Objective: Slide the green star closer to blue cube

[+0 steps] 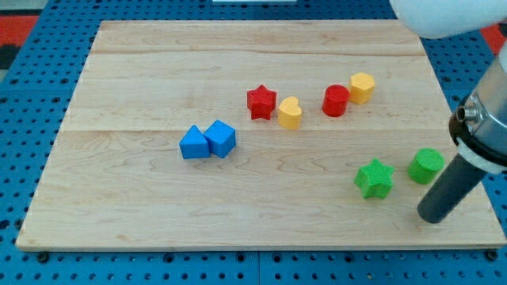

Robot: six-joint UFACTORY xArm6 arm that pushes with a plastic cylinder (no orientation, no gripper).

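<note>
My tip (432,218) has no jaws, holds nothing, and rests just right of the green star (374,178), still well apart from the blue cube (221,138), so the whole push remains.

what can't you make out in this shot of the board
- Camera view: the arm above the dark rod is cut off by the view's right edge; my tip shows, at the view's right of the green star block.
- Camera view: the white blurred shape at the view's top right is cut off and unidentifiable.
</note>
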